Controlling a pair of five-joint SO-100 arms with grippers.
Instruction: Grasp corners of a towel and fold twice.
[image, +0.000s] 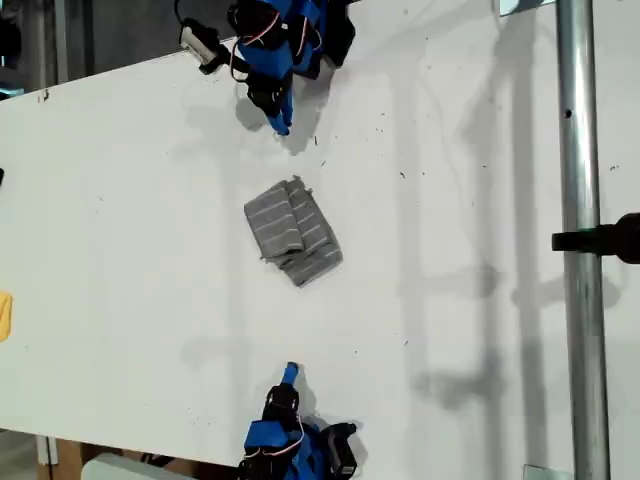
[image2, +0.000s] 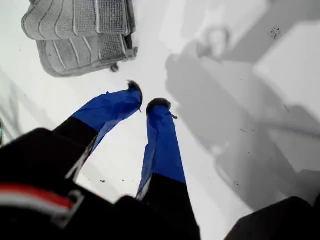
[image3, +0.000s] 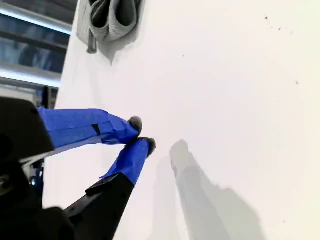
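Broad white matte tabletop (image: 450, 200) flecked with small dark specks, soft grey shadows across it, vertical silver metal pole (image: 580, 150) with black clamp (image: 610, 238) at the exterior view's right, dim dark floor beyond the table edge.

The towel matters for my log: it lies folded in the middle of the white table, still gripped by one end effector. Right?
Not gripped. The towel lies folded mid-table, but the exterior view shows both end effectors well clear of it, and both wrist views show nothing between the jaws.

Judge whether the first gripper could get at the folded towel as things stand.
Probably yes: my first gripper is empty, nearly closed, and only bare table separates it from the towel.
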